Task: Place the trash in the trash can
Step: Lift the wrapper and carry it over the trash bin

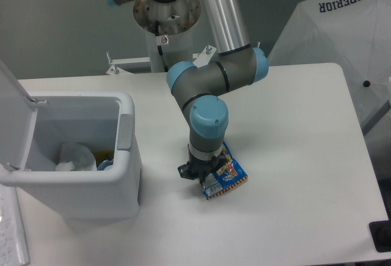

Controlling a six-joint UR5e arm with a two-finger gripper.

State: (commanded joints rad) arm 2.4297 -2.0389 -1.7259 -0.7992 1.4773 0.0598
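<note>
A blue foil snack packet (232, 175) with yellow-red print lies flat on the white table, right of the trash can. My gripper (204, 179) points straight down onto the packet's left edge. Its dark fingers show below the wrist, closed on the packet's edge. The trash can (126, 133) is a white rectangular bin at the left with its lid (12, 104) standing open. Inside it I see a crumpled white item (74, 156) and a bit of blue at the right wall.
The arm's base column (165, 18) stands at the table's far edge. A white fabric marked SUPERIOR (348, 27) hangs beyond the right edge. A black object (381, 236) sits at the near right corner, and paper (11, 232) lies at the near left.
</note>
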